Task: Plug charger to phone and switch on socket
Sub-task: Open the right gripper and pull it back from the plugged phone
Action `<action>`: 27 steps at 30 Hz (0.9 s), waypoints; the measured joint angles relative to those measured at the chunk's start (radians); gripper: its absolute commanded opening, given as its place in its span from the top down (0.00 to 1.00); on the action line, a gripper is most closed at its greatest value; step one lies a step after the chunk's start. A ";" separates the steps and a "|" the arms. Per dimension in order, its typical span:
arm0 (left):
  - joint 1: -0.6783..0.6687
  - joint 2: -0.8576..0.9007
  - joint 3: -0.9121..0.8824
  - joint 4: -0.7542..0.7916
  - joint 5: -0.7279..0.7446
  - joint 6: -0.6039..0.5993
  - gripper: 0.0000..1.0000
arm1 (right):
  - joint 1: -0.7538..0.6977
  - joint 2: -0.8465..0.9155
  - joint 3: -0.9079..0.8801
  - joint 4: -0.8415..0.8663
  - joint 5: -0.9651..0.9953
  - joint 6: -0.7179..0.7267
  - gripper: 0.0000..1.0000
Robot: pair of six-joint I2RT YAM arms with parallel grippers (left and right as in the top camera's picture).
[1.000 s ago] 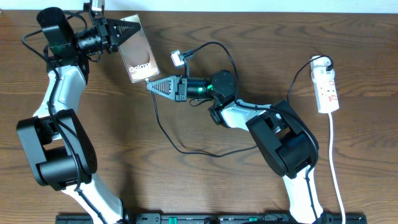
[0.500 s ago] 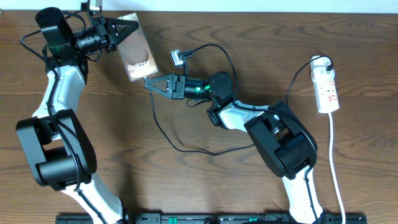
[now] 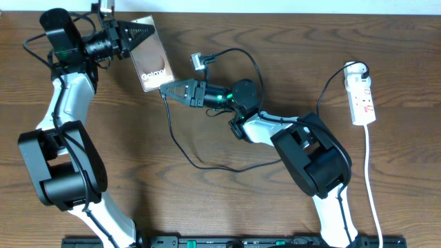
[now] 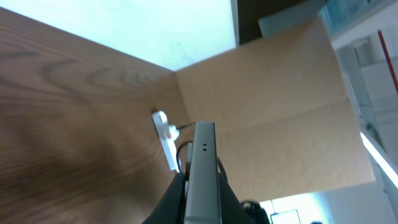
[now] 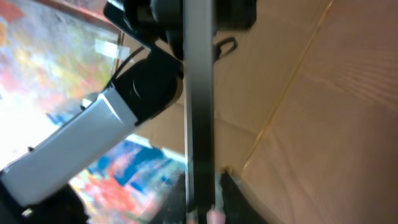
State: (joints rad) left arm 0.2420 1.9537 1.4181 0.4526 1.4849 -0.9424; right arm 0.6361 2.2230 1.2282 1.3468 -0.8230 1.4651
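My left gripper is shut on the top end of the phone and holds it tilted above the table at the back left. The phone shows edge-on between the fingers in the left wrist view. My right gripper is just starting to open right at the phone's lower end, with the thin black charger trailing down from its tip. In the right wrist view the phone's dark edge runs up between the fingers; the plug tip is too blurred to make out. The white socket lies at the far right.
A thicker black cable from the grey wrist camera loops behind the right gripper. The socket's white cord runs toward the front edge. The socket also shows small in the left wrist view. The left arm fills the right wrist view's left.
The left gripper has held the phone still. The right gripper has barely moved, its tip still at the phone's lower end.
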 measured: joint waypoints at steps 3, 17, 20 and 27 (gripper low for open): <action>-0.006 0.000 0.000 0.000 0.024 0.002 0.92 | -0.010 0.000 0.001 0.000 0.024 0.000 0.01; 0.116 0.000 0.000 -0.006 0.056 0.004 0.93 | -0.035 0.000 0.001 -0.087 -0.046 -0.061 0.01; 0.153 0.000 0.000 -0.007 0.055 0.003 0.92 | -0.063 0.000 0.002 -0.135 -0.061 -0.072 0.01; 0.188 0.000 0.000 -0.007 0.056 0.003 0.93 | -0.134 0.000 0.016 -0.536 -0.119 -0.167 0.01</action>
State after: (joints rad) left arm 0.4301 1.9537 1.4181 0.4458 1.5406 -0.9390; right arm 0.5018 2.2234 1.2446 0.8108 -0.9417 1.2980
